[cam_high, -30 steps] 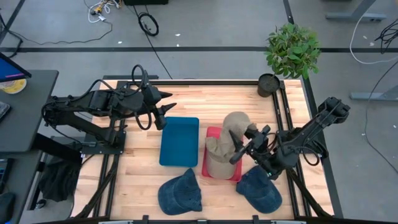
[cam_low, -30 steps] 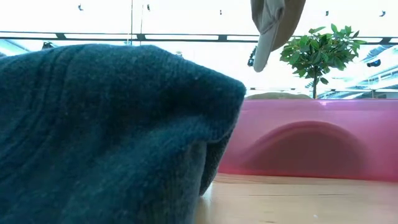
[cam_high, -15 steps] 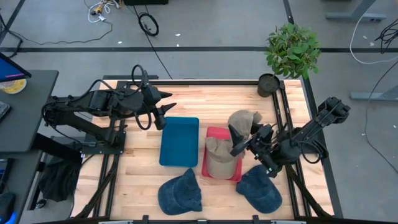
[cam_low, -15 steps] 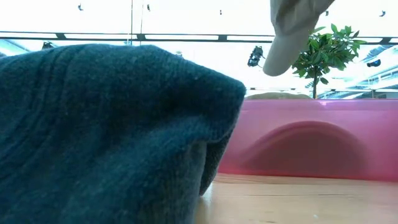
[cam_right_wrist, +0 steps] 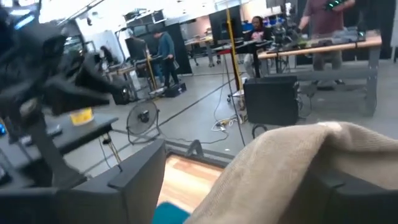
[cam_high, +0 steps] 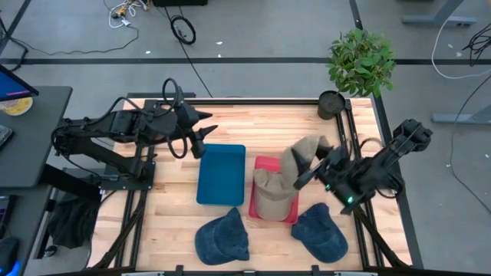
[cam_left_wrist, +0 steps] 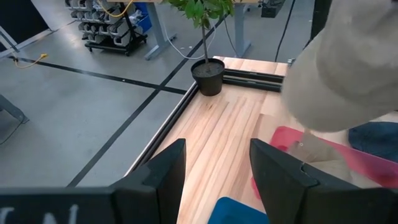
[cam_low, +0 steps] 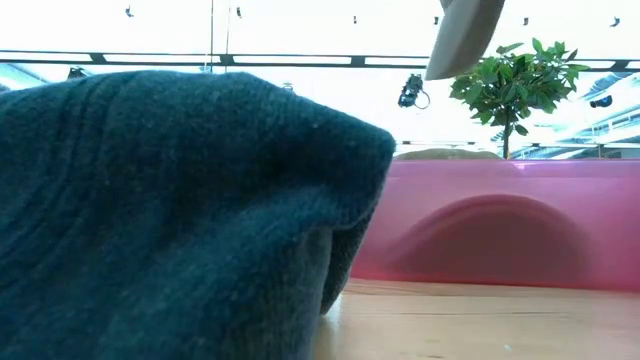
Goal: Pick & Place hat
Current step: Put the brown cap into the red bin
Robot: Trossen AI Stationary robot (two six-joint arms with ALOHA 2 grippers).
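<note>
My right gripper (cam_high: 316, 167) is open at a beige hat (cam_high: 301, 153), which hangs in the air over the pink tray (cam_high: 263, 163). In the low view this hat (cam_low: 466, 32) dangles from the top edge, well above the tray's wall (cam_low: 500, 235). The cloth (cam_right_wrist: 292, 168) fills the lower right of the right wrist view. A second beige hat (cam_high: 271, 198) lies in the pink tray. My left gripper (cam_high: 205, 135) hovers open over the table's far left part, beyond the blue tray (cam_high: 221, 175). Its fingers (cam_left_wrist: 166, 177) hold nothing. My right gripper has the beige hat's cloth (cam_right_wrist: 273, 165) between its two fingers (cam_right_wrist: 134, 177), which come level from the table's right side. I cannot tell which part of the hat it has. The hat is lifted clear and hangs slack below the fingers, over the pink tray.
Two dark blue hats lie near the table's near edge, one on the left (cam_high: 222, 236) and one on the right (cam_high: 320, 232). One of them (cam_low: 170, 220) fills the low view's foreground. A potted plant (cam_high: 359, 65) stands at the far right corner. People stand in the room behind.
My right gripper has moved up and toward the table's right, opening at the beige hat. The hat has risen with it, and its hanging brim now sits higher above the pink tray. The left arm has kept still.
</note>
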